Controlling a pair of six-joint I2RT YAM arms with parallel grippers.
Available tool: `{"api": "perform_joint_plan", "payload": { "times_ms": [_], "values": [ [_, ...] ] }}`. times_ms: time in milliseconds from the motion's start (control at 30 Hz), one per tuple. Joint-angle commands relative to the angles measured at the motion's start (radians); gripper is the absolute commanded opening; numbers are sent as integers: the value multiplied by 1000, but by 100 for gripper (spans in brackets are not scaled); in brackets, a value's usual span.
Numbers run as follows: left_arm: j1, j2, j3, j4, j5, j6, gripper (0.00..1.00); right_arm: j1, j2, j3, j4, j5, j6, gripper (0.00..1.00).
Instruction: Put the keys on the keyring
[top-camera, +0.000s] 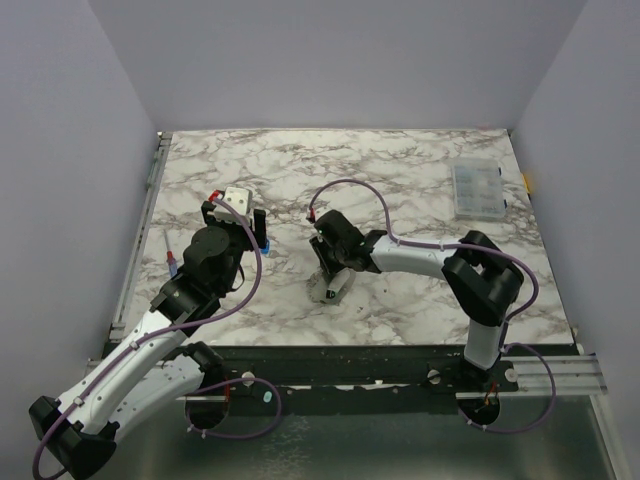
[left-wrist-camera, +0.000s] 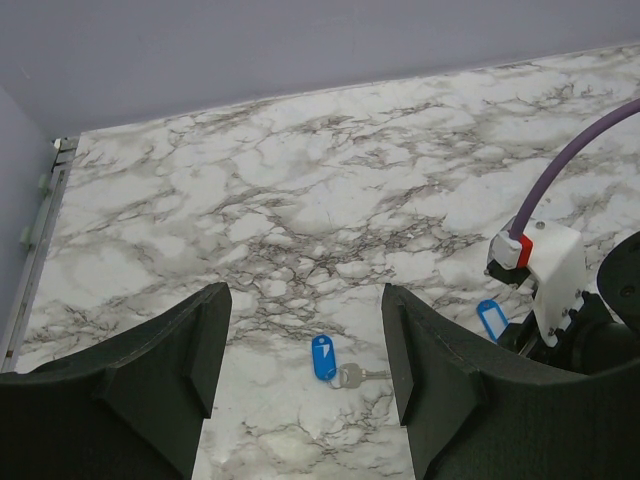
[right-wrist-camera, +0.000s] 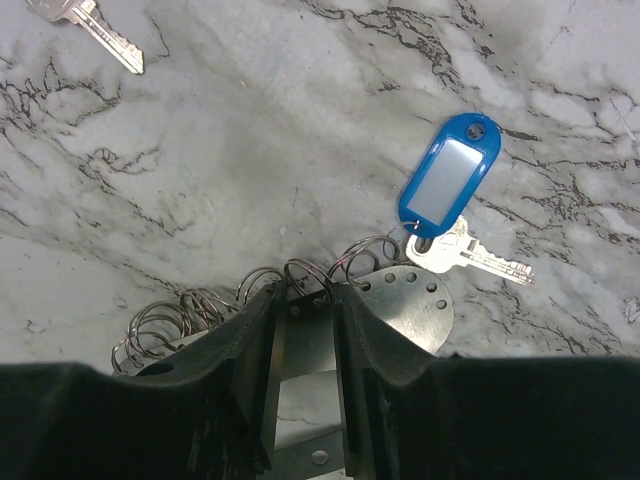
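In the right wrist view my right gripper is closing on the keyring, a silvery metal plate with holes that carries several wire loops. A blue-tagged key hangs on one loop beside the plate. A bare silver key lies apart at the top left. In the left wrist view my left gripper is open and empty above another blue-tagged key that lies flat between its fingers. From above, the right gripper is low at the table's middle and the left gripper is to its left.
A clear compartment box stands at the back right. A thin screwdriver with a red-and-blue handle lies by the left edge. The right arm's purple cable arcs over the middle. Walls close in the table on three sides.
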Motion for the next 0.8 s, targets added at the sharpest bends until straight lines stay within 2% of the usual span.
{"api": "perform_joint_plan", "payload": {
  "times_ms": [0, 233, 467, 600, 767],
  "values": [
    [3, -2, -13, -2, -24, 2, 68, 0, 26, 10, 0, -22, 6, 34],
    [3, 0, -11, -2, -22, -1, 68, 1, 35, 5, 4, 0, -4, 33],
    [4, -2, -13, -1, -25, 0, 68, 0, 36, 8, 9, -23, -9, 24],
    [3, 0, -12, -2, -24, 0, 68, 0, 38, 8, 12, -23, -11, 22],
    [3, 1, -13, -1, -25, 0, 68, 0, 27, 1, 21, -29, -15, 4]
  ]
}}
